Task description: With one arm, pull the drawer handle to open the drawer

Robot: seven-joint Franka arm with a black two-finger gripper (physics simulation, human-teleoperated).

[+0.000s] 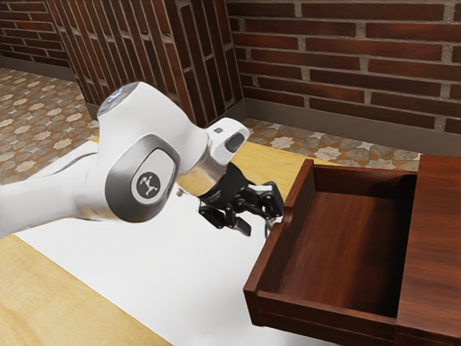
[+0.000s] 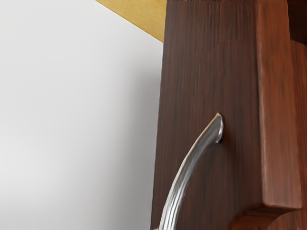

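Right under the hand, the curved metal handle [image 2: 188,172] sweeps up from the wrist view's lower edge and meets the dark wooden drawer front [image 2: 206,72] at its far end. That end sits flush on the wood, and the bar bows away from the panel as it comes toward the camera. Behind the front panel, a white mat [image 2: 72,120] spreads out, with a corner of light wooden tabletop [image 2: 139,14] past it.

Over to the exterior view: the white Franka arm [image 1: 144,173] comes in from the exterior view's left, and its black gripper [image 1: 261,216] is right up against the outer face of the drawer [image 1: 284,245]. Whether the gripper is clamped on the handle or merely beside it, I cannot tell from this angle.

And the drawer stands well out of its dark wooden cabinet [image 1: 436,245] at the exterior view's right, its whole bare floor on show. It juts out over the white mat, toward the arm. A red brick wall [image 1: 346,58] runs along behind the scene.
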